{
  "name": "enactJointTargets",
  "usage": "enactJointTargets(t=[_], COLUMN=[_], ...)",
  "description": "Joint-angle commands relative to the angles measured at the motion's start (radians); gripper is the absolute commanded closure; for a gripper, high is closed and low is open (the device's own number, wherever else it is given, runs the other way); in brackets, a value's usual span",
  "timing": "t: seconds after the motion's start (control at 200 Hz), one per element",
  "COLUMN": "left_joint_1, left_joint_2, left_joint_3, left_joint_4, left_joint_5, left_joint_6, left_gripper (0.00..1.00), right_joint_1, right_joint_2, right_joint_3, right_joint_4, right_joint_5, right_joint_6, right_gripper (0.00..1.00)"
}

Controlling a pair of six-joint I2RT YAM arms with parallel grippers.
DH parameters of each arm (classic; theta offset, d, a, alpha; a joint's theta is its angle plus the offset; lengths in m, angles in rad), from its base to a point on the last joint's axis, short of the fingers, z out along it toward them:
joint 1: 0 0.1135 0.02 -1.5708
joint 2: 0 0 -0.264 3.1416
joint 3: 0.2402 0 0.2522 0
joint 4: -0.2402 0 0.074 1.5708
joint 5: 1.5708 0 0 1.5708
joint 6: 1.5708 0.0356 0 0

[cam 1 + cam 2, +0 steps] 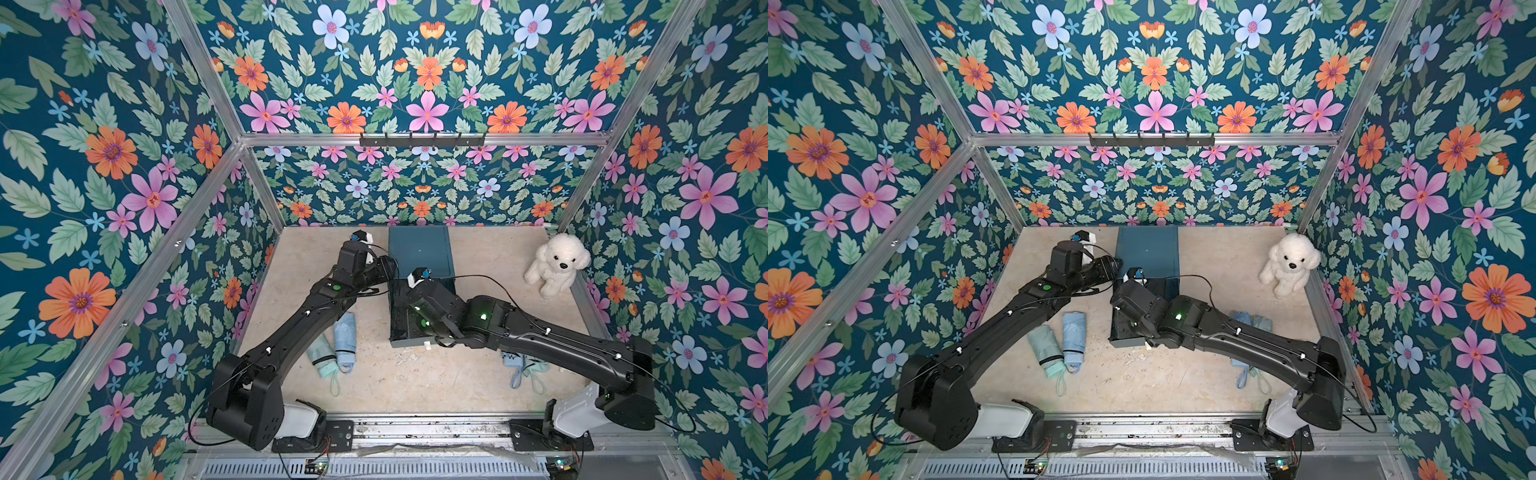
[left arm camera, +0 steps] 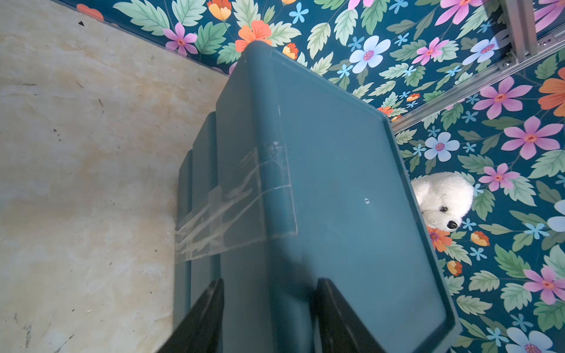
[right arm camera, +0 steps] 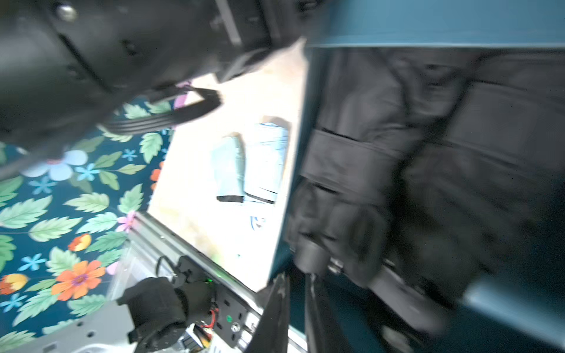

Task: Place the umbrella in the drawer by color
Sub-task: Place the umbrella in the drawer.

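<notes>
– Umbrellas (image 1: 1074, 332) on the table (image 1: 1142, 374): which ones, and where?
– A mint umbrella (image 1: 322, 353) and a pale blue umbrella (image 1: 345, 338) lie folded side by side, near left, just beside the left arm (image 1: 299, 324). A second pale pair (image 1: 1244, 321) lies near right, partly hidden under the right arm (image 1: 540, 336).
– And the dark ones?
– Dark umbrellas (image 3: 351, 171) lie in the drawer (image 1: 1125, 343), which is pulled out toward the near side of the teal cabinet (image 1: 419, 249). That drawer looks reserved for dark, so the pale ones probably need another.
– Why is the left gripper (image 2: 269, 284) against the cabinet?
– Its jaws stand about half apart, straddling the cabinet's left top edge. I cannot tell whether the fingers press the plastic. I'd judge it is there to brace the cabinet so it doesn't slide while a drawer is worked. Clear tape (image 2: 220, 214) runs down the cabinet's side, across its stacked tiers.
– The right gripper (image 3: 298, 276)?
– It is over the near end of the open drawer, fingers almost together with nothing between them. It holds no umbrella. That view is blurred, so I'd say no more.
</notes>
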State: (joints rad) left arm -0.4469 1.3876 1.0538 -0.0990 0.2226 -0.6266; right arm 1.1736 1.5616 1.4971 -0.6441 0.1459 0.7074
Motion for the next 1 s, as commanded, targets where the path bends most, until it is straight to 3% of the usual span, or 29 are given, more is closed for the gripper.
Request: enactJointTargets(t=[0.0,0.135,0.47,0.995], left_joint_1=[0.001,0.001,0.002,0.002], left_joint_2=[0.01,0.001,-0.002,-0.002], left_joint_3=[-0.006,-0.021,-0.029,-0.028], left_joint_4=[-0.085,-0.081,-0.081,-0.088], left_joint_5=[-0.007,-0.008,-0.013,-0.02], left_joint_6=[0.015,0.013,0.024,0.034], left_gripper=[0.47,0.48,0.48,0.5], right_joint_1=[0.004,0.01,0.077,0.074], right_joint_2=[0.047,0.082,0.136,0.112], right_joint_3=[0.042,0.067,0.117,0.103], right_joint_4=[0.016,-0.01,-0.058,-0.141], right_joint_5=[-0.085,-0.103,-0.108,0.004], right_joint_6=[0.009,0.003,0.002,0.027], right_gripper=[0.9,0.96,0.95,0.96])
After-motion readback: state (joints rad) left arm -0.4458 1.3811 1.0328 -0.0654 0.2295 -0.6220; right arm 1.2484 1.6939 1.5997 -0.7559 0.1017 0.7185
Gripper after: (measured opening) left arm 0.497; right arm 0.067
